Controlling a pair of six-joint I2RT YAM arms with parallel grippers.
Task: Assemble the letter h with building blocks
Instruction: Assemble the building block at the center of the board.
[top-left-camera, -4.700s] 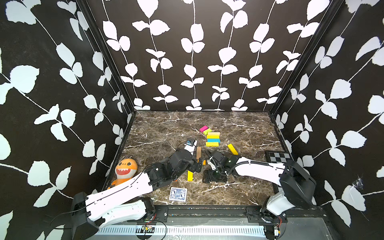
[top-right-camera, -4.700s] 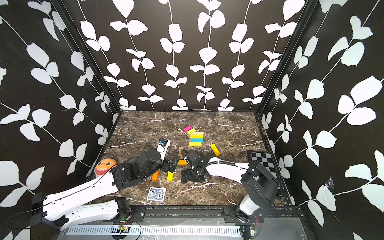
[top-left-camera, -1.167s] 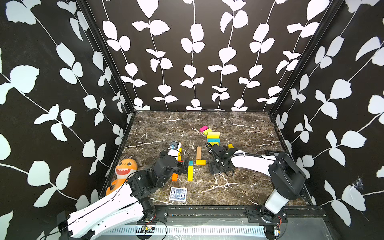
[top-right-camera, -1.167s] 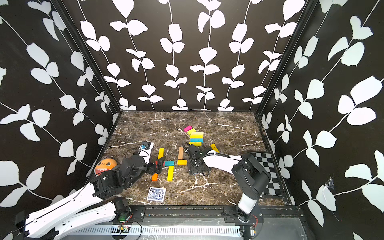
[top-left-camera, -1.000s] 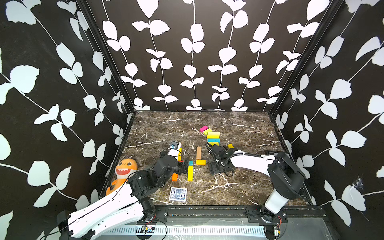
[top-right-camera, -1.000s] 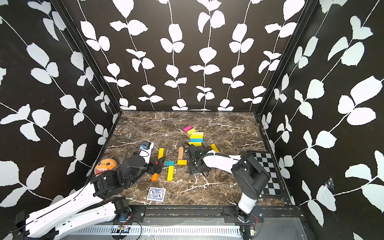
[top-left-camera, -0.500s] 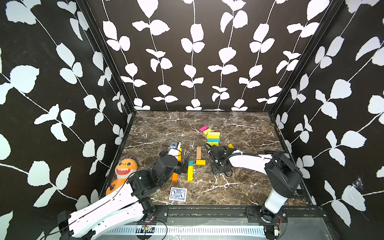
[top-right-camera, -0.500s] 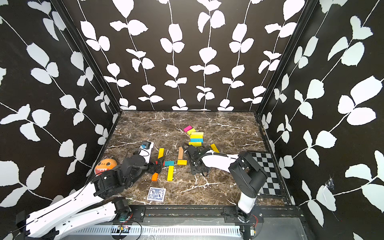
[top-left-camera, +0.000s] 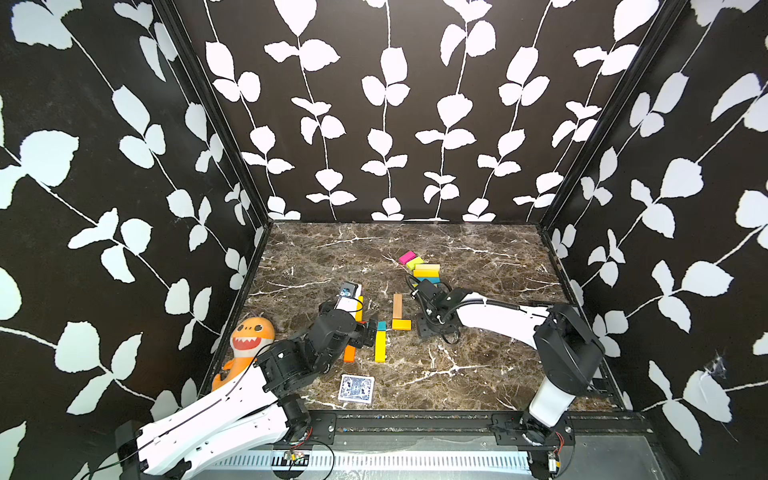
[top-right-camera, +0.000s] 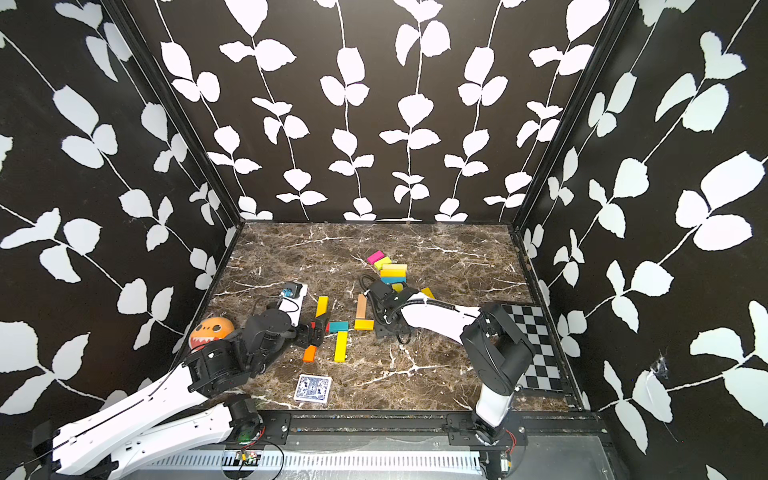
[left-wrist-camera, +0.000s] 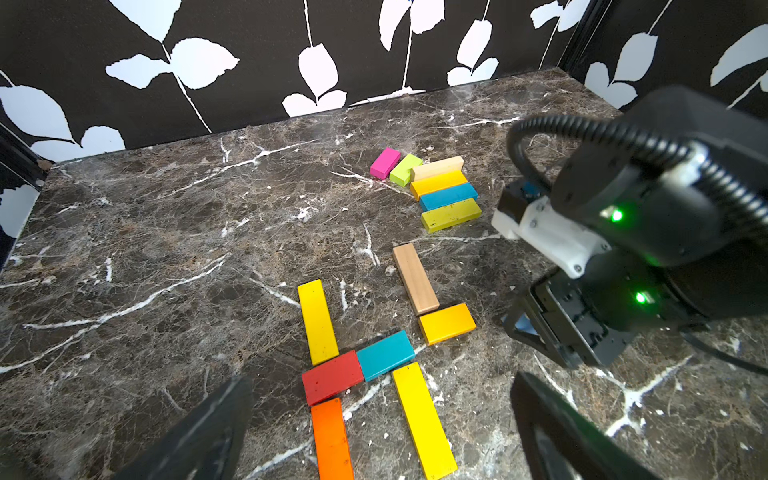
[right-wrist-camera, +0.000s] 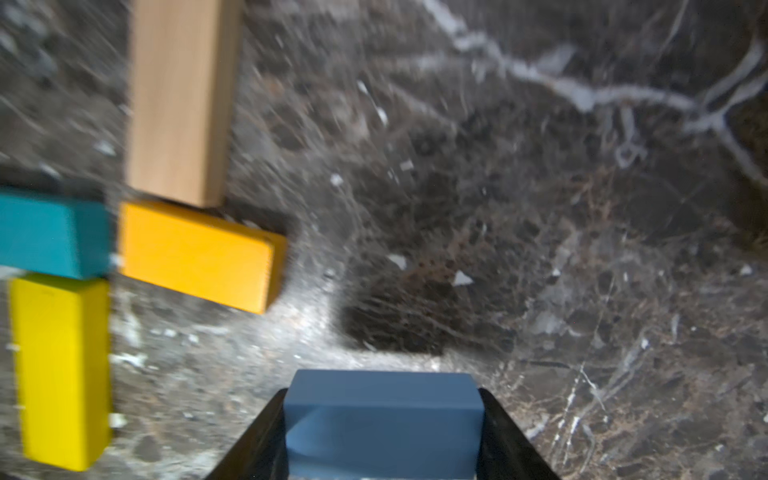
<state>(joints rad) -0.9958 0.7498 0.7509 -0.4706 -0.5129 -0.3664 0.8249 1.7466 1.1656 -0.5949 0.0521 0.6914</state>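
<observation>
Jaws, right: clamped on a blue block (right-wrist-camera: 382, 419) in my right gripper (right-wrist-camera: 382, 399), near the amber block (right-wrist-camera: 195, 253). View blurred, block's near end cut off, contact with the marble table (right-wrist-camera: 540, 208) unclear. In both top views the gripper hides it. Jaws, left: wide apart; my left gripper (left-wrist-camera: 382, 380) sits over the laid building blocks (left-wrist-camera: 422, 419), largely hiding the red block (left-wrist-camera: 332, 376) from above.

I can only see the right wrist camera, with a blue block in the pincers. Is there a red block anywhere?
Observer: Yes, a red block lies flat, touching the teal block.
Operator: What's the other arm doing?
Observer: The left gripper is open and empty, near that red block.
Operator: Any spares?
Observer: A cluster of spare blocks lies nearer the back wall.
</observation>
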